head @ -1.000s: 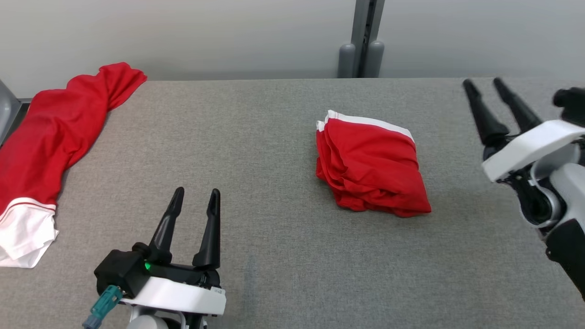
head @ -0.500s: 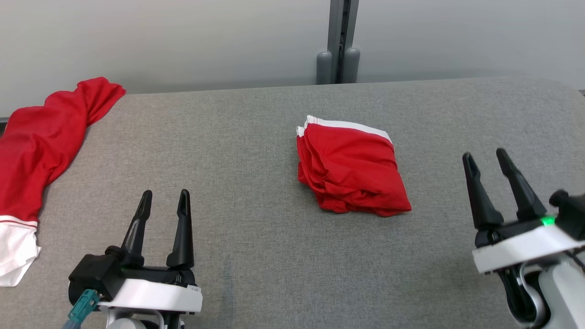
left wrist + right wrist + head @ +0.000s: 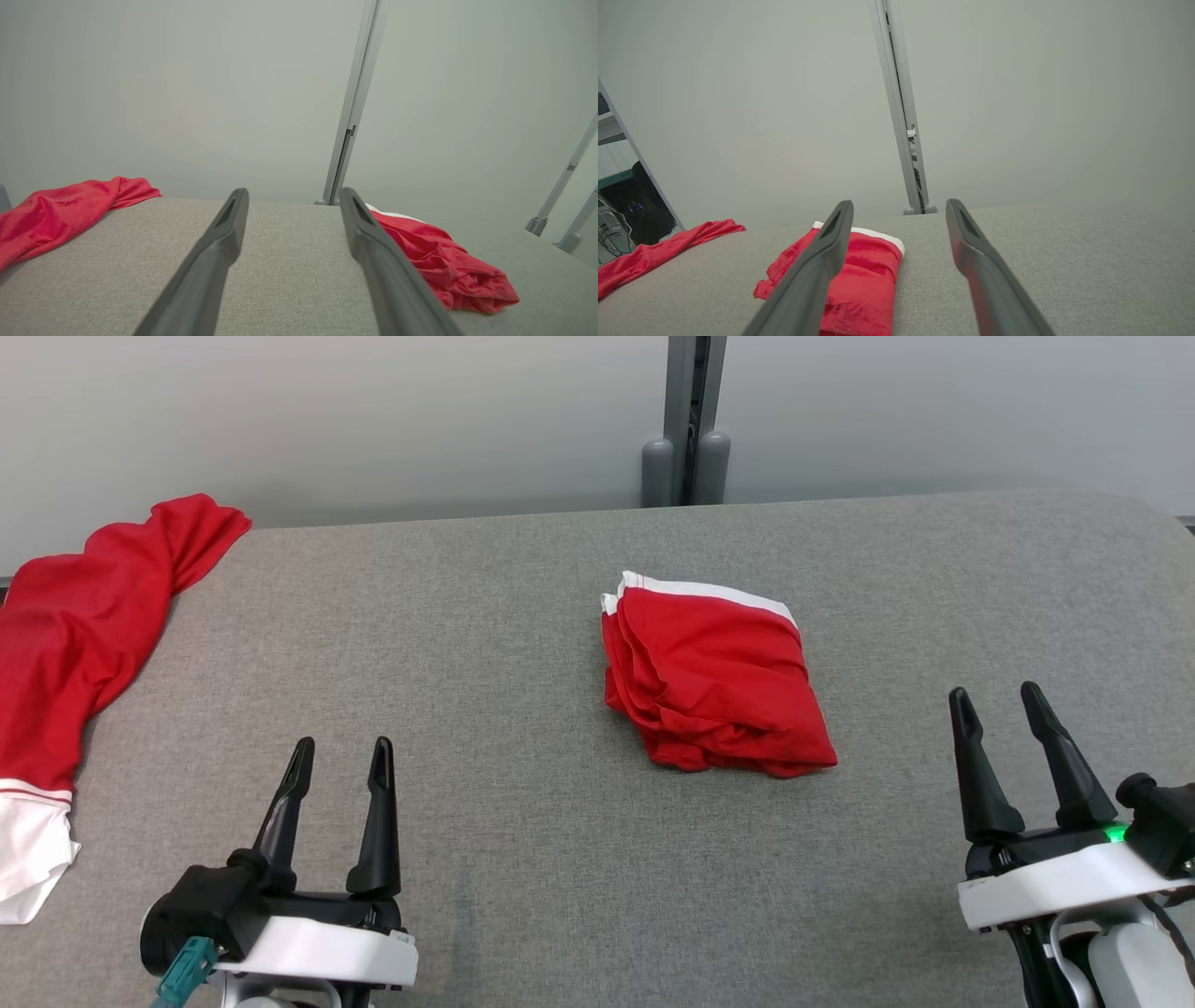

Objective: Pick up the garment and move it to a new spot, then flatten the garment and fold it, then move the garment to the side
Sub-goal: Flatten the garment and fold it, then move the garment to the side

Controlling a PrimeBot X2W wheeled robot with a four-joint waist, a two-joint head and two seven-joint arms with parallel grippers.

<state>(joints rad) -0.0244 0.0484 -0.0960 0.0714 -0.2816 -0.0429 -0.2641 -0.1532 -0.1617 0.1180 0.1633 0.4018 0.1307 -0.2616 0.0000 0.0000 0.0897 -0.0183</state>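
Grey table [image 3: 523, 859] holds the folded garment [image 3: 714, 686] at centre frame (another red cloth [image 3: 84, 635] sprawls at left), while the right gripper [image 3: 993, 693] has dropped from upper right to lower right, opposite the left gripper [image 3: 343, 744], both spread and empty, so folding looks done.

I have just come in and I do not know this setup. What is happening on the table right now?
Nothing is being handled at this moment. The robot's left hand and right hand are both open and empty, near the front of the grey table. A folded red garment with a white edge lies between them, farther back, and neither hand touches it. A second red garment lies unfolded at the table's left edge. The folding looks done.
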